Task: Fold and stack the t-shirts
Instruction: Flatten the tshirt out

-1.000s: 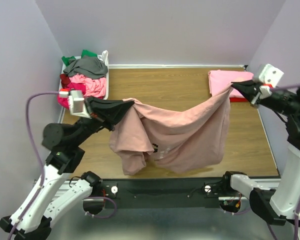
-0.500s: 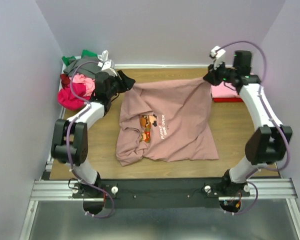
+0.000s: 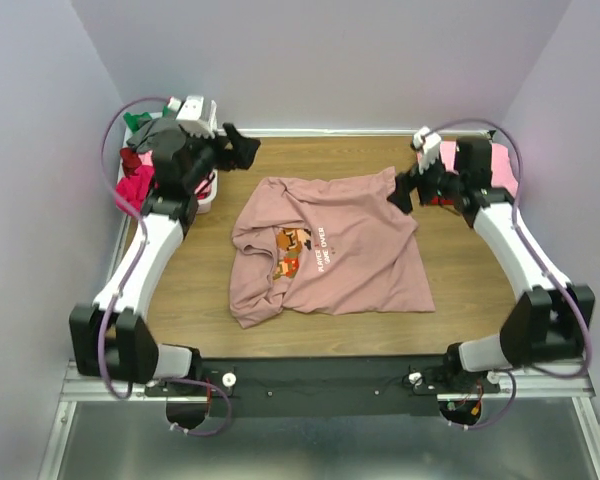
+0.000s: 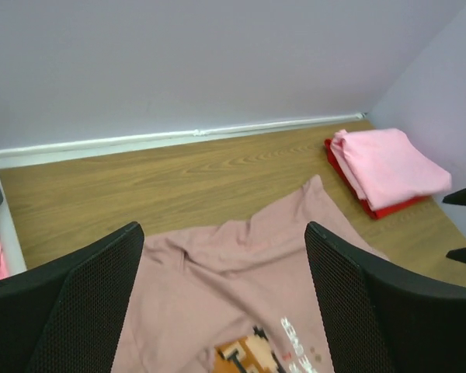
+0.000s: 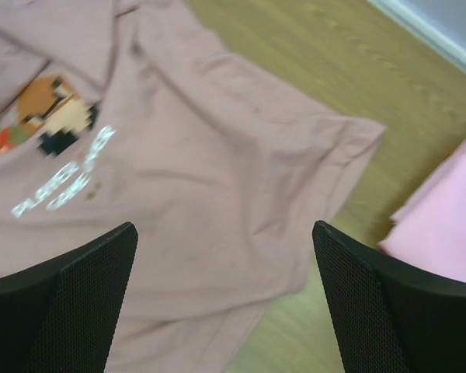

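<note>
Top external view is showing the table [image 3: 480, 285] bearing the dusty-pink t-shirt [image 3: 330, 255], spread print-up and bunching at its near-left. The cloth is likely handling soft, light and saggy, so the corners are offering the best hold. Both the left gripper [image 3: 246, 149] and the right gripper [image 3: 402, 193] are standing open, empty.

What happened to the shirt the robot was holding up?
The arms carried it toward the back wall and laid it down. The left gripper and right gripper opened and let go, so the shirt now lies spread on the table, print up. The folded stack and the pile stayed put.
</note>
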### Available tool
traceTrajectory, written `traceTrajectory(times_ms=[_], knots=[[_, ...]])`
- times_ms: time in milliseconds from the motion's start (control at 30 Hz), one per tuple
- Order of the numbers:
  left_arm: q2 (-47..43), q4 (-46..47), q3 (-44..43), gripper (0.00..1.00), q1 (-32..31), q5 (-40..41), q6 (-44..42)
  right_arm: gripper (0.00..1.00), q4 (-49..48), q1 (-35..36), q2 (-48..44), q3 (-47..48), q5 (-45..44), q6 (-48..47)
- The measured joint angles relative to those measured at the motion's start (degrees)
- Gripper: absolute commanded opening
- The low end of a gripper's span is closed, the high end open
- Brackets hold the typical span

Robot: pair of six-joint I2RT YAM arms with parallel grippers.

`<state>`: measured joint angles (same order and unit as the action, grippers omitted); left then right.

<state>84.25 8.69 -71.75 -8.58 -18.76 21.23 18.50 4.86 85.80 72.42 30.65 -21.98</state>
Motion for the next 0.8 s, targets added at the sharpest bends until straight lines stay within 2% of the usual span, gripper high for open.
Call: traceTrajectory(times_ms=[67, 100, 133, 267, 400, 567, 800], knots=[[-9.6, -0.2, 7.9, 0.85, 0.2, -1.7, -0.1, 0.99, 1.4, 0.0, -5.3, -6.3, 1.8, -1.4], [-12.6, -0.5, 11.1, 0.79, 0.3, -2.7, 0.2, 0.98, 2.7, 0.3, -8.3, -9.8, 2.4, -2.3], [-14.8, -0.7, 13.6, 0.77, 0.3, -3.7, 0.7, 0.98, 3.9, 0.4, -9.7, -11.7, 2.6, -2.9], [-21.4, -4.7, 27.3, 0.77, -1.7, -6.4, 4.0, 0.98, 7.7, 0.3, -11.9, -16.5, -0.6, -3.7], [-27.8, -14.4, 38.2, 0.77, -10.1, -3.8, 9.9, 0.98, 12.0, 0.2, -14.4, -20.0, -5.1, -4.7], [-33.6, -22.1, 39.3, 0.77, -19.4, 3.2, 17.4, 0.96, 16.2, -0.1, -15.2, -21.9, -8.0, -7.0], [-34.9, -35.1, 39.2, 0.77, -24.3, 13.5, 26.9, 0.94, 21.5, -0.4, -13.7, -24.7, -9.0, -10.0]])
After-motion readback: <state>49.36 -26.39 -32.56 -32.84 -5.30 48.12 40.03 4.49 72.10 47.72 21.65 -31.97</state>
